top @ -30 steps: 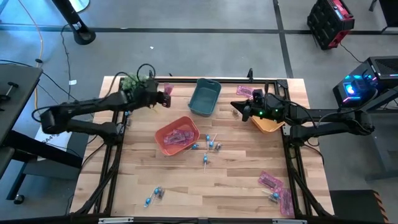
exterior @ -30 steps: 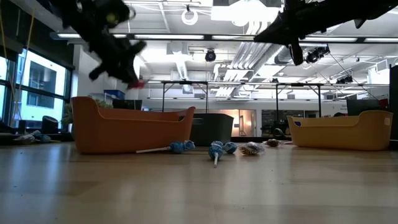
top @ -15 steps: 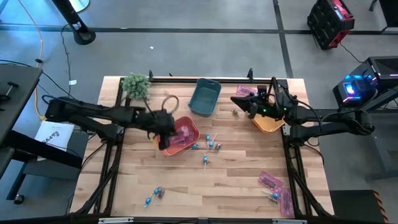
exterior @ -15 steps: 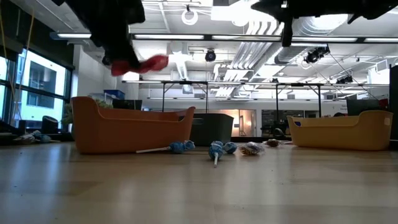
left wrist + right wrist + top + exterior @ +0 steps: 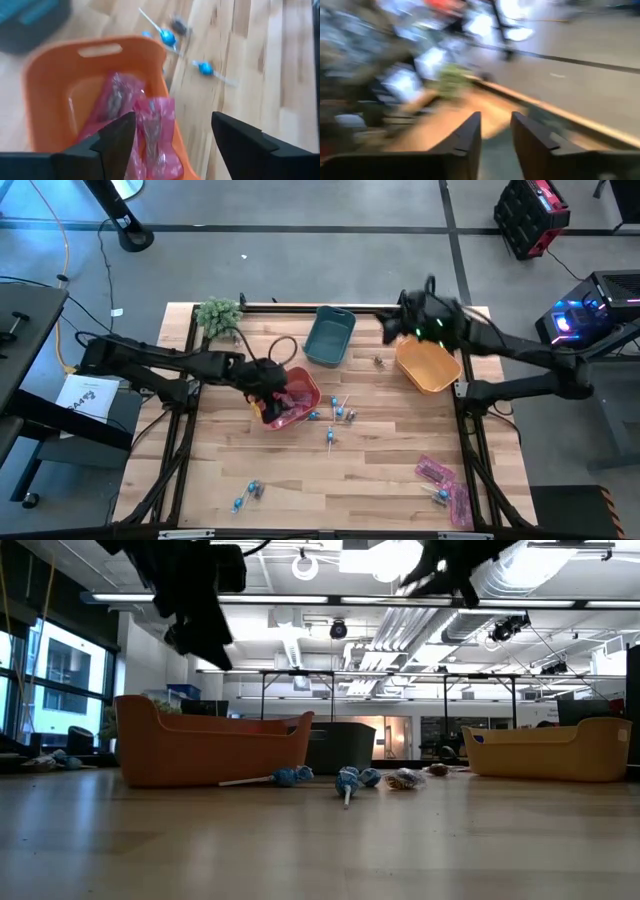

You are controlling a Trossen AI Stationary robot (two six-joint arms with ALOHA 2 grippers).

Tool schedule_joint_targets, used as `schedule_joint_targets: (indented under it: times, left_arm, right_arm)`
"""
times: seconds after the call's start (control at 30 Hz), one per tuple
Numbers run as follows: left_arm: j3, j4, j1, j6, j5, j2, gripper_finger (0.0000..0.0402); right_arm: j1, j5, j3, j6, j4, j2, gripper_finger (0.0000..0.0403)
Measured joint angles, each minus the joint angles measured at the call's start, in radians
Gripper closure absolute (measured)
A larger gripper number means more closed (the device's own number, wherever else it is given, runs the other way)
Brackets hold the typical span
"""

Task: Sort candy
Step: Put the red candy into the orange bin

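The left gripper (image 5: 170, 137) hangs over the red plastic bin (image 5: 262, 395) at the wooden counter (image 5: 370, 470)'s middle, fingers (image 5: 119, 137) spread above flat pink wrapped packets (image 5: 150, 130) lying inside. Blue-wrapped lollipops (image 5: 338, 414) lie just beside the bin (sticks showing). The right gripper (image 5: 405, 320) hovers near the far edge beside the orange plastic bin (image 5: 428, 365), fingers slightly parted, holding nothing.

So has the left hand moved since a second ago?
Yes. In the high view the left hand has swung from beside the plant at the table's far edge to above the red bin, fingers apart over the pink packets.
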State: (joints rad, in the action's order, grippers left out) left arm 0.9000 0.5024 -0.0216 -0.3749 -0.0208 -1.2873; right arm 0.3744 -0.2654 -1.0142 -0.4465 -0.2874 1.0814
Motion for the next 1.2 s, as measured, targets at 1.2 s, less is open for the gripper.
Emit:
schedule_joint_targets:
  times: [1.2]
  left_arm:
    - [0.019,-0.005,0.025,-0.217,0.057,0.156,0.0138]
  right_arm:
    - [0.512,0.137,-0.292,0.346,-0.541,0.934,0.0187]
